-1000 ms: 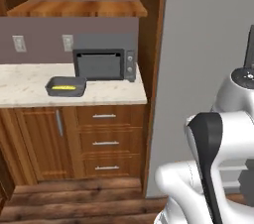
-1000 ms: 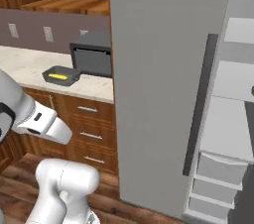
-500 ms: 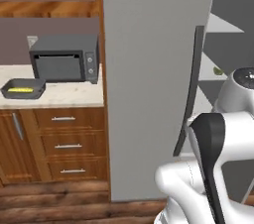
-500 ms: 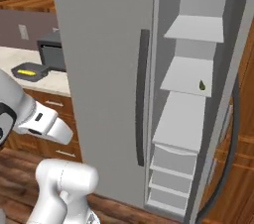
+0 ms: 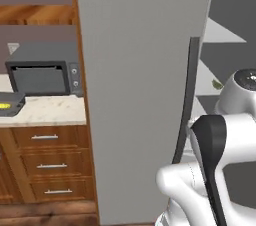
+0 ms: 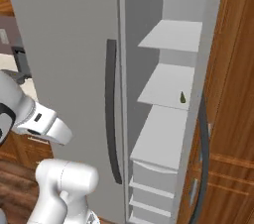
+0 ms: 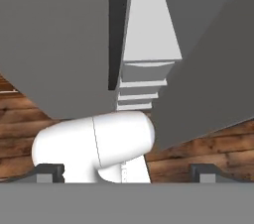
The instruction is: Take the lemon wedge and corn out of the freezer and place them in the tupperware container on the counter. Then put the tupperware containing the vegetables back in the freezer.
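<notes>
Freezer (image 6: pixel 163 94) door open; small dark-green piece (image 6: pixel 182 97) on middle shelf. Tupperware container (image 5: pixel 10 105) on counter (image 5: pixel 47 112) holds yellow item. Gripper (image 7: pixel 127 172) fingers spread, empty. Remaining transfer and tray return pending.

Freezer (image 6: pixel 163 94) shelves reachable (left door (image 6: pixel 64 44) blocks counter side).

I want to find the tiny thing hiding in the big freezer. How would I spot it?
Look into the open freezer, to the right of its long dark handle. On the second pale shelf from the top, near the front edge, sits a small dark olive-green pointed piece. It is the one item on those shelves.
</notes>
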Tool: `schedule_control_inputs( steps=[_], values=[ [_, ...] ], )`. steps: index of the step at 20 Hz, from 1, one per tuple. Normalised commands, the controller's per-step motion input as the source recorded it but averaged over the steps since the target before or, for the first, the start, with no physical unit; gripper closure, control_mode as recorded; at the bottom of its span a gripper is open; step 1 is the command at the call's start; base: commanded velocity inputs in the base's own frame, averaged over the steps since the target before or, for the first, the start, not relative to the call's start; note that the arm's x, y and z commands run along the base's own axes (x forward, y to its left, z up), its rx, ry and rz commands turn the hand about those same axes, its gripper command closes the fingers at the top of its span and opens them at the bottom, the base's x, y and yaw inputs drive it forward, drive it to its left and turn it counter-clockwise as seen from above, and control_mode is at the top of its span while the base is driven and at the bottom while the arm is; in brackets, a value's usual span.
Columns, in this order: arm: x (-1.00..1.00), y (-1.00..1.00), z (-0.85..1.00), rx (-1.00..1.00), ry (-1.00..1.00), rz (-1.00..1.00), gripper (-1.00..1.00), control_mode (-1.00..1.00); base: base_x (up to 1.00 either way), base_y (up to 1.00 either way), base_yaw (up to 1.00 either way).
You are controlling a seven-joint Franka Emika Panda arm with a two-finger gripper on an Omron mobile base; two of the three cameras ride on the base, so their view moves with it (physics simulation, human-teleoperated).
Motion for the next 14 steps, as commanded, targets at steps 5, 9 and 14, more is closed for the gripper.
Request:
schedule_control_inputs(
  steps=[5, 9, 14],
  values=[
    [0.0, 0.0, 0.0, 0.0, 0.0, 0.0, -1.0, 1.0, 0.14, -0.73, 0.0],
    [0.0, 0.0, 0.0, 0.0, 0.0, 0.0, -1.0, 1.0, 0.04, -0.7, 0.0],
    [0.0, 0.0, 0.0, 0.0, 0.0, 0.0, -1.0, 1.0, 0.45, -0.45, 0.0]
  ],
)
